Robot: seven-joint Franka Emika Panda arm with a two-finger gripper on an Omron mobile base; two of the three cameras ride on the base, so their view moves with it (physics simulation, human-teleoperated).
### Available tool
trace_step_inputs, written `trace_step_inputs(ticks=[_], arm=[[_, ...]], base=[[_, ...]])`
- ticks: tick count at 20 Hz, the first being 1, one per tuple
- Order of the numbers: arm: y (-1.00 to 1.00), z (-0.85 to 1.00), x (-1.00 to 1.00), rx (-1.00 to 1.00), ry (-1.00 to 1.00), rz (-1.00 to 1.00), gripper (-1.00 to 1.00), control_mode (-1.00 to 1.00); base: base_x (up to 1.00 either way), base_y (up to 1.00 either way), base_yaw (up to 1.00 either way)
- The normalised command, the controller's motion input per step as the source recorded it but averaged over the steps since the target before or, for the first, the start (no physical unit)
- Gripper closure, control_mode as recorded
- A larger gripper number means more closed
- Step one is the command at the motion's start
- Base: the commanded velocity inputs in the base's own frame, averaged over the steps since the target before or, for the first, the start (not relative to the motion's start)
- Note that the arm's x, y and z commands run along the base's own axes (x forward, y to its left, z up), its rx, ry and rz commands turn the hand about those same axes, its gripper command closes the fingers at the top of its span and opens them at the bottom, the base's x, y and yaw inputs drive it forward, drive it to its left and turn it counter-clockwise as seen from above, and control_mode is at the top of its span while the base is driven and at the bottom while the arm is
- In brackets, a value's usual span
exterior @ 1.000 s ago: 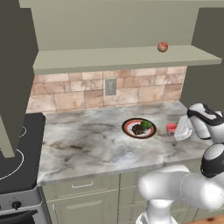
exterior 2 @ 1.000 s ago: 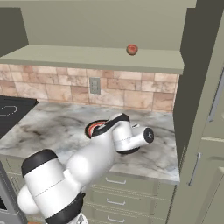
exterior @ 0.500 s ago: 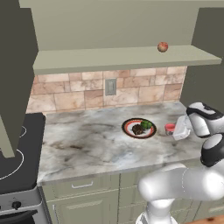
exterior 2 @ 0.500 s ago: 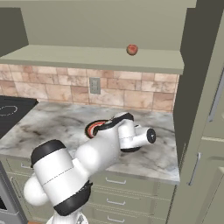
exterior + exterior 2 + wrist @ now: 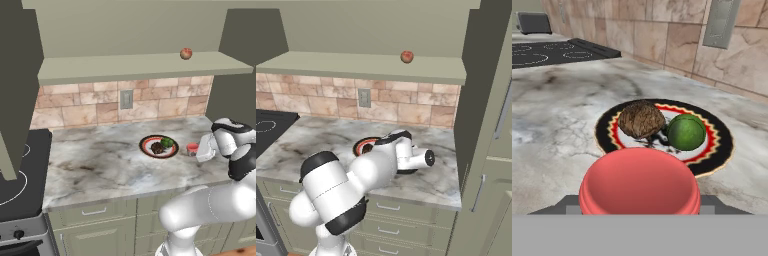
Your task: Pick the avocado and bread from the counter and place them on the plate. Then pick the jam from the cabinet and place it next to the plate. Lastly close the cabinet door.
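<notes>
The gripper (image 5: 200,150) jaws sit narrowed around the jam (image 5: 640,184), low beside the plate (image 5: 607,131) near the counter's (image 5: 100,165) right end; the jar looks rigid, smooth, likely slippery, best held around its sides.

marbled counter (image 5: 100,160), plate (image 5: 150,142), jam (image 5: 192,148)

Reddish apple-like ball (image 5: 186,53) sits on shelf, right of centre, above & right of wall outlet (image 5: 126,99). Outlet is grey, set in tan stone-tile backsplash (image 5: 75,107), roughly mid-wall. Black stovetop (image 5: 20,170) w/ white burner rings lies well left of outlet & lower; oven front w/ knob (image 5: 18,234) below it. Drawer handle (image 5: 94,212) below outlet, slightly left.
</notes>
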Motion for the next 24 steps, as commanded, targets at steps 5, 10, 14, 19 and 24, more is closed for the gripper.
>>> trace_step_inputs(ticks=[5, 10, 14, 19, 24], arm=[[0.00, -0.18, 0.06, 0.00, 0.00, 0.01, 1.00, -1.00], [0.00, -0.13, 0.05, 0.00, 0.00, 0.00, 1.00, -1.00], [0.00, -0.10, 0.05, 0.00, 0.00, 0.00, 1.00, -1.00], [0.00, -0.11, 0.08, 0.00, 0.00, 0.00, 1.00, -1.00], [0.00, -0.08, 0.08, 0.00, 0.00, 0.00, 1.00, -1.00]], base=[[0.00, 0.00, 0.00], [0.00, 0.00, 0.00], [0.00, 0.00, 0.00], [0.00, 0.00, 0.00], [0.00, 0.00, 0.00]])
